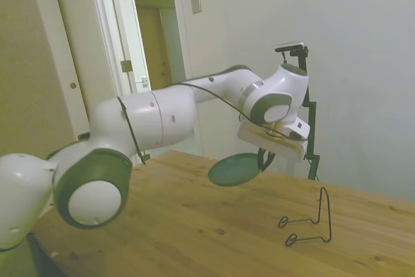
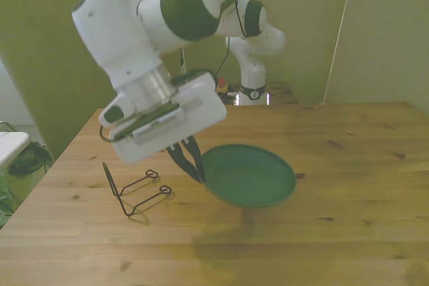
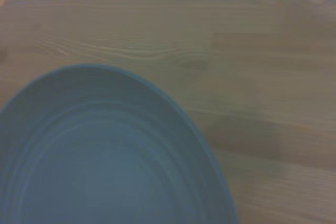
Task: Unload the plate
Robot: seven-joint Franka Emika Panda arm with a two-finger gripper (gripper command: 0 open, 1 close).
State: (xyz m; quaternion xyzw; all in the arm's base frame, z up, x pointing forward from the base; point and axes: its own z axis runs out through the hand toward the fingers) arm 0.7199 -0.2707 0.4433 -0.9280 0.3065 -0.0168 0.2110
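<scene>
The round teal-green plate (image 2: 249,176) is hanging in the air over the brown wooden table (image 2: 348,165). It is not touching the wood; a dark shadow is lying on the boards under it. The thin black wire stand (image 2: 134,192) is sitting bare on the table, with nothing resting in it. So the first part of the job looks done: the plate is out of the stand. What is left, I think, is putting the plate down on the table and letting go.

The white robot arm's black two-finger claw (image 2: 191,159) is pinching the plate by its rim. The fingers are closing tight on the edge nearest the stand, and the rest of the plate is sticking out away from the claw, toward the front view's right. The plate is nearly flat, tipping a little. In the side view the plate (image 1: 235,168) is hanging just below the claw (image 1: 264,158), with the stand (image 1: 310,222) well apart from it on the table (image 1: 194,225). In the wrist view the plate (image 3: 105,150) is filling the near part, with the table (image 3: 252,66) beyond.
</scene>
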